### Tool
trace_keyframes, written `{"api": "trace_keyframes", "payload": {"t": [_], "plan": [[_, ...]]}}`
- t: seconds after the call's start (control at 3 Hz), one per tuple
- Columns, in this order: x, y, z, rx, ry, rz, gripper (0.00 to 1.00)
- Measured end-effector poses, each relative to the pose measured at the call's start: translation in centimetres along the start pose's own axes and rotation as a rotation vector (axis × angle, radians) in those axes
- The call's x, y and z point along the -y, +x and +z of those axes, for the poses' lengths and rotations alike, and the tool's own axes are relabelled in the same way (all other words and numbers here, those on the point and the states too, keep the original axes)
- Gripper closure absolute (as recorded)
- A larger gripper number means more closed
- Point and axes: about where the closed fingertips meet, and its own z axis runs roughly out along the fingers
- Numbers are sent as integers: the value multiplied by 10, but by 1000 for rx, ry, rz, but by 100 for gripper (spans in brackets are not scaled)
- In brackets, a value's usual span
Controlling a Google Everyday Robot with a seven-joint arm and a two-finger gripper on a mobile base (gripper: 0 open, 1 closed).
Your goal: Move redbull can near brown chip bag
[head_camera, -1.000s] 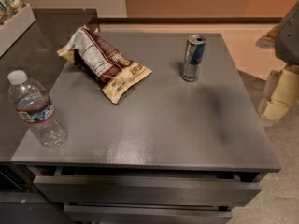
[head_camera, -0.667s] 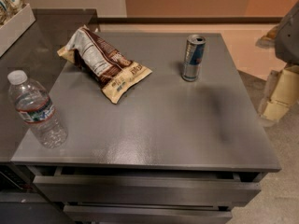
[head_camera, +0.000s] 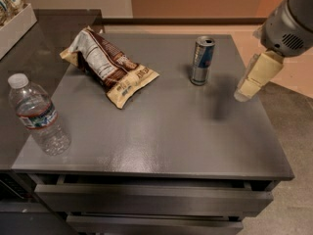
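The redbull can (head_camera: 202, 60), slim, silver and blue, stands upright at the back right of the grey table (head_camera: 161, 131). The brown chip bag (head_camera: 108, 66), wrinkly, dark brown with white and tan, lies at the back left, well apart from the can. My gripper (head_camera: 246, 90), cream-coloured under a grey arm housing (head_camera: 288, 26), hangs over the table's right edge. It is to the right of the can, a little nearer the front, and touches nothing.
A clear water bottle (head_camera: 38, 115) with a white cap stands at the table's front left. A white bin (head_camera: 14, 28) with snack packs sits on a dark counter at the far left. Drawers (head_camera: 151, 199) run below the table's front edge.
My gripper has moved left, from beside the table to over its right edge, closer to the can. The can, bag and bottle have not moved.
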Motion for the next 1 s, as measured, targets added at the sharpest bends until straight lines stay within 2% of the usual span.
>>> {"api": "trace_keyframes", "payload": {"t": [0.33,0.67,1.0], "plan": [[0,0,0,0,-1,-1,0],[7,0,18,13,-15,17,0],[23,-5,42,60,-11,69,0]]}}
